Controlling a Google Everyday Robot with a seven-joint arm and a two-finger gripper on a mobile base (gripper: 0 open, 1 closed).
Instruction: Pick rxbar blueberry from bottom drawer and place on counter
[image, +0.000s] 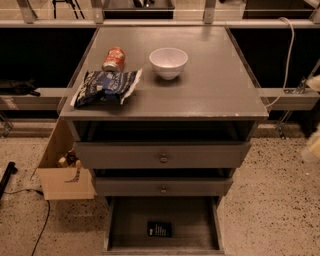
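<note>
The rxbar blueberry (159, 229) is a small dark bar with pale print. It lies flat on the floor of the bottom drawer (125, 220), which is pulled open, near the drawer's front middle. The counter (210, 85) is the grey top of the cabinet. My gripper (314, 145) shows only as a pale blurred shape at the right edge of the view. It is higher than the counter, far to the right of the cabinet and well away from the bar.
On the counter are a blue-and-white chip bag (106, 87), a red can (114, 58) lying on its side, and a white bowl (168, 62). The two knobbed drawers (163, 156) are closed. A cardboard box (62, 172) stands on the floor to the left.
</note>
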